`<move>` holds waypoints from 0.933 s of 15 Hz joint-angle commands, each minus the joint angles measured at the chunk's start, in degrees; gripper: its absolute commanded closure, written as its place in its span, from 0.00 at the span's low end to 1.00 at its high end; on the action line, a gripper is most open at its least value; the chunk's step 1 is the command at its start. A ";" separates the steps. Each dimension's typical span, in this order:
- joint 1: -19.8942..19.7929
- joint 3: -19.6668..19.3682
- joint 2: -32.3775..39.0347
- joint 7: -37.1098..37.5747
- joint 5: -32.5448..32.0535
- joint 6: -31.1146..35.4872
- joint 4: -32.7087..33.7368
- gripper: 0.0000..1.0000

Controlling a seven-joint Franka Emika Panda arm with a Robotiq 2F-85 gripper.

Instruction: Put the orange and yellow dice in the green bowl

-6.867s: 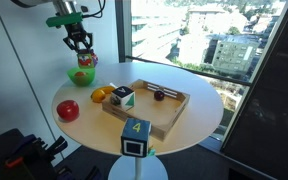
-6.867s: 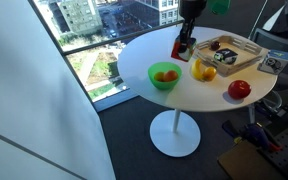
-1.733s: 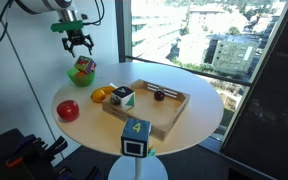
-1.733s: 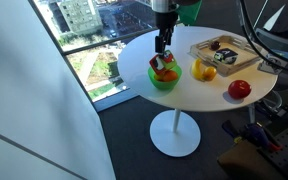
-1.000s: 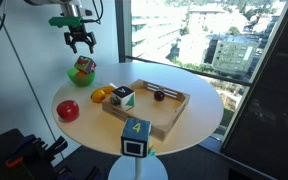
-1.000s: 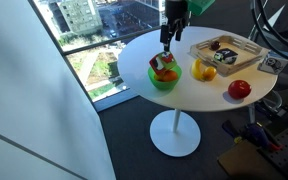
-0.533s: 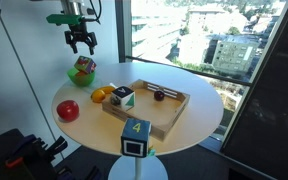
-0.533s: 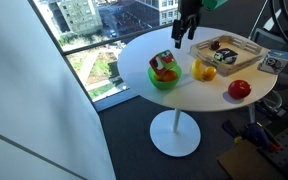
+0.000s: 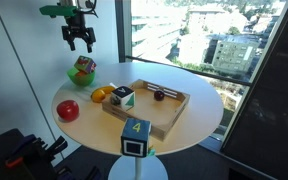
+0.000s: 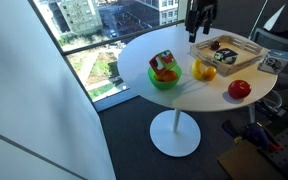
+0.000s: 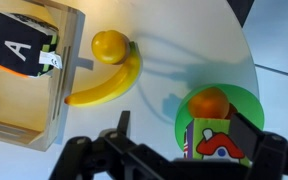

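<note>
your fingers (image 11: 244, 130) hang spread wide and empty, high over the bench (image 9: 204, 100), while the orange and yellow dice (image 9: 83, 68) sits tilted in the green bowl (image 9: 74, 78) at the bench's edge.

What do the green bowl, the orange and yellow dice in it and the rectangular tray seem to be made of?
The green bowl looks like smooth plastic: one even, bright colour all over. The orange and yellow dice seems soft, perhaps foam or fabric, with matt printed faces; the pictures cannot settle it. The tray looks like pale unpainted wood, judging by its matt, warm tan surface.
</note>
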 commanded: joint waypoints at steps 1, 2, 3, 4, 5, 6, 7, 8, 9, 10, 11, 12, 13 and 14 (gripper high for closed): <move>-0.63 -0.43 -4.71 0.34 0.68 -3.10 -2.17 0.00; -0.73 -0.53 -5.47 0.26 0.73 -3.83 -2.30 0.00; -0.78 -0.60 -6.17 0.34 0.54 -4.74 -2.29 0.00; -0.80 -0.69 -6.84 0.18 0.62 -5.60 -2.22 0.00; -0.83 -0.76 -7.47 0.30 0.48 -6.28 -2.14 0.00; -0.85 -0.85 -8.19 0.22 0.54 -6.91 -2.09 0.00; -0.86 -0.91 -8.78 0.11 0.59 -7.47 -2.04 0.00; -0.88 -0.96 -9.50 0.12 0.54 -7.92 -2.04 0.00; -0.87 -1.01 -10.24 0.00 0.57 -8.60 -2.04 0.00; -0.87 -1.03 -11.05 -0.02 0.56 -9.14 -2.13 0.00; -0.87 -1.04 -11.79 0.02 0.50 -9.70 -2.19 0.00; -0.86 -1.09 -12.48 -0.12 0.65 -10.02 -2.28 0.00; -0.82 -1.15 -13.31 -0.29 0.85 -10.54 -2.41 0.00; -0.79 -1.22 -14.08 -0.51 1.10 -10.83 -2.61 0.00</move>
